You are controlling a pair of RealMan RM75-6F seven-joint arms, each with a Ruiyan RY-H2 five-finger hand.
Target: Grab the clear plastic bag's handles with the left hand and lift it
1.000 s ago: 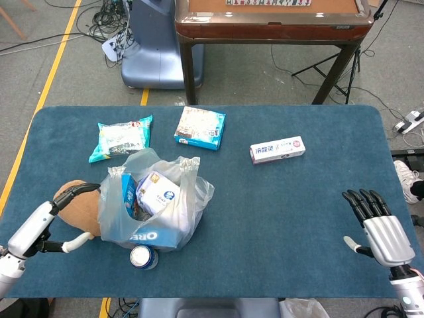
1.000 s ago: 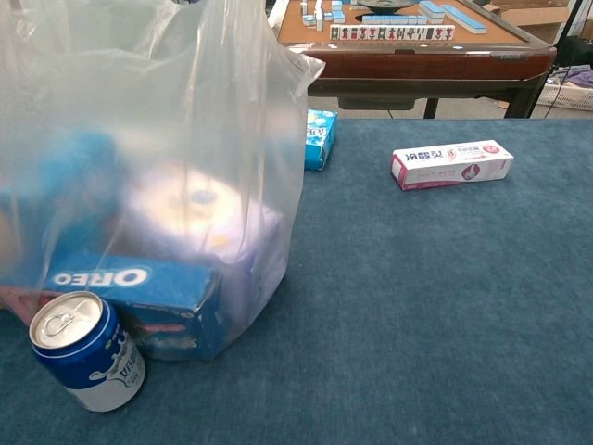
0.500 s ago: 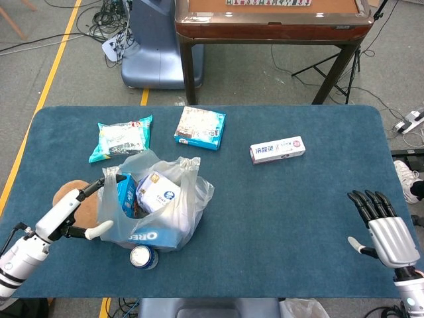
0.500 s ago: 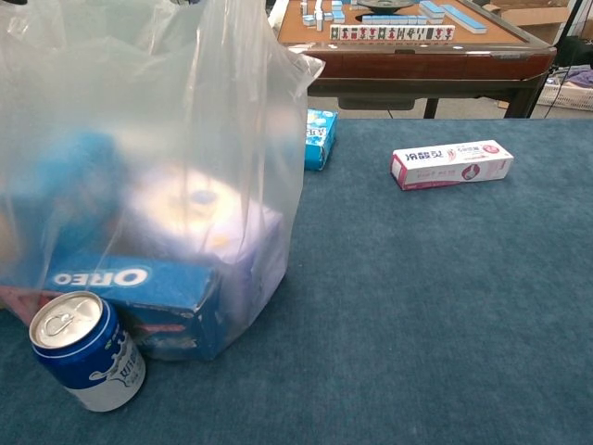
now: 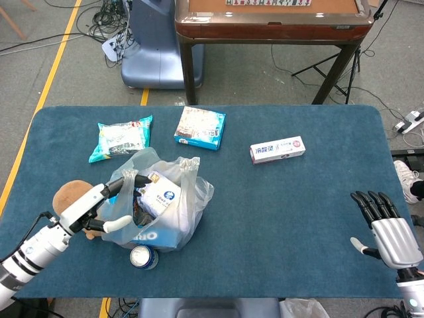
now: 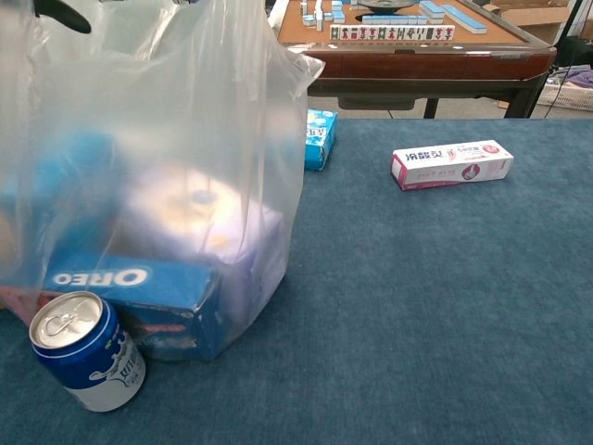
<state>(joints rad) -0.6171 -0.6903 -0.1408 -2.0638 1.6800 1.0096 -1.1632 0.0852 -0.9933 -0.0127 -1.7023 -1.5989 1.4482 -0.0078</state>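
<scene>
Since a second ago the left hand [image 5: 109,202] has travelled rightward from beside the brown plush toy [image 5: 66,195] to the near-left side of the clear plastic bag [image 5: 173,199]. Its dark fingers [image 5: 136,180] now reach over the bag's open mouth and its pale thumb lies against the bag's left wall, spread rather than clamped; whether it grips a handle cannot be told. The bag itself sits where it did, on the left part of the blue table [image 5: 285,218], with a cookie box [image 6: 130,278] inside and a blue can [image 5: 143,256] just beside its near edge. The right hand [image 5: 387,228] has drifted slightly nearer at the table's right edge, fingers straight and apart, holding nothing.

The head view shows both hands, the plush toy, a snack packet [image 5: 122,137] and a blue box [image 5: 200,127] on the far side, and the toothpaste box [image 5: 277,149] to the right. The chest view shows a dark fingertip [image 6: 63,13] at its top-left corner above the bag, plus the can's top and the box's lettering up close.
</scene>
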